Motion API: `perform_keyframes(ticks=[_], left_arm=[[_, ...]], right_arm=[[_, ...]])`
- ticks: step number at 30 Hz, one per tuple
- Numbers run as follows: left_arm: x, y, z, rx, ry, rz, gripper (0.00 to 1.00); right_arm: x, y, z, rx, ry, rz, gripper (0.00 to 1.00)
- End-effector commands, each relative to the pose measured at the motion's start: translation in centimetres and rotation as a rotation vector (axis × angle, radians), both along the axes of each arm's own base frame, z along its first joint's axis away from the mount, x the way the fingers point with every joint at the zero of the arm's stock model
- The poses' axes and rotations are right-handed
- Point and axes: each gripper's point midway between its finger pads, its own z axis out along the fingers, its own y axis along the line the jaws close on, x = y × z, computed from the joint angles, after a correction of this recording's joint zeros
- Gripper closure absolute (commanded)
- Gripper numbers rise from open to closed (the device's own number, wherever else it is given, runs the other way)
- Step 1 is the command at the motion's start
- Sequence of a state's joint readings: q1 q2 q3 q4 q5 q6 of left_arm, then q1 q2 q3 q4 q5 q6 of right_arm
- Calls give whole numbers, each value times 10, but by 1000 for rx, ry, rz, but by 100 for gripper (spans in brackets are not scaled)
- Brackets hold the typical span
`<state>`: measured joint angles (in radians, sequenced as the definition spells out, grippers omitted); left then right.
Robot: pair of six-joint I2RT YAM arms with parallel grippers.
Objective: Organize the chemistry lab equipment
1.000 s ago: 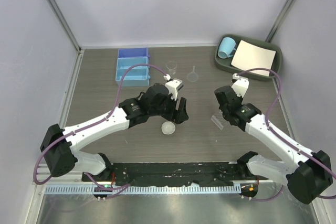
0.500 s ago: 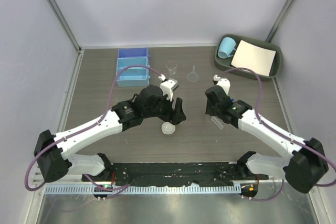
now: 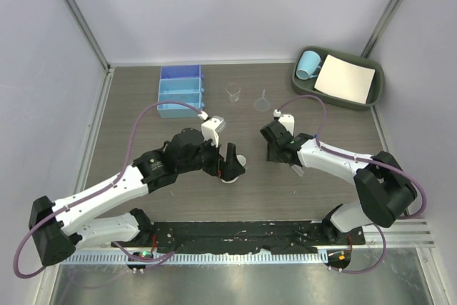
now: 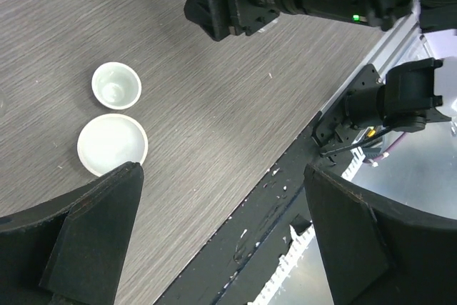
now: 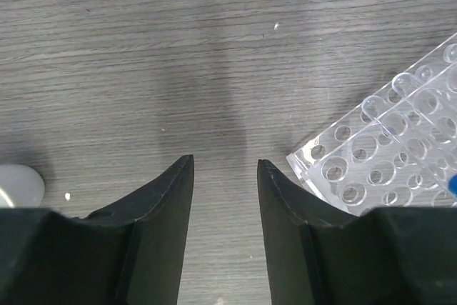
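Two small white round dishes [image 4: 112, 144] [image 4: 116, 85] lie side by side on the wooden table. In the left wrist view they are just left of my left gripper [image 4: 221, 171], which is open wide and empty. In the top view this gripper [image 3: 233, 165] hangs over one dish [image 3: 228, 178]. My right gripper [image 5: 223, 166] is open and empty over bare table, with the clear tube rack [image 5: 385, 148] close to its right finger. In the top view the right gripper [image 3: 275, 149] is left of the rack [image 3: 298, 171]. A clear beaker [image 3: 233, 91] and a clear funnel [image 3: 263, 103] stand farther back.
A blue divided organizer box [image 3: 179, 91] sits at the back left. A dark green tray [image 3: 371, 98] at the back right holds a light-blue mug [image 3: 308, 64] and a white paper sheet [image 3: 346, 78]. A black rail [image 3: 235, 233] runs along the near edge.
My left gripper has moved nearer and slightly left, over the white dish. My right gripper has swung left past the rack toward the middle of the table.
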<state>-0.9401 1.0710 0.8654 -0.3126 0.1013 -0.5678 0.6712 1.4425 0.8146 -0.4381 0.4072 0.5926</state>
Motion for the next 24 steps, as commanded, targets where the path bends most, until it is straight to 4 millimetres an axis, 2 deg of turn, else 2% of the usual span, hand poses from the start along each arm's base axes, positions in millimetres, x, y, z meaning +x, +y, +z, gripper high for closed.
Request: perform_keyframes(ticks=[1, 6, 16, 24], left_arm=[[-3, 8, 21, -65, -38, 19, 0], [-9, 17, 28, -77, -47, 26, 0], [-15, 21, 32, -96, -43, 21, 0], [-16, 18, 36, -119, -38, 11, 0]], right_arm=[[19, 8, 10, 32, -67, -62, 52], [16, 0, 1, 16, -69, -93, 42], [2, -26, -6, -40, -57, -146, 40], [-11, -65, -7, -84, -59, -265, 39]])
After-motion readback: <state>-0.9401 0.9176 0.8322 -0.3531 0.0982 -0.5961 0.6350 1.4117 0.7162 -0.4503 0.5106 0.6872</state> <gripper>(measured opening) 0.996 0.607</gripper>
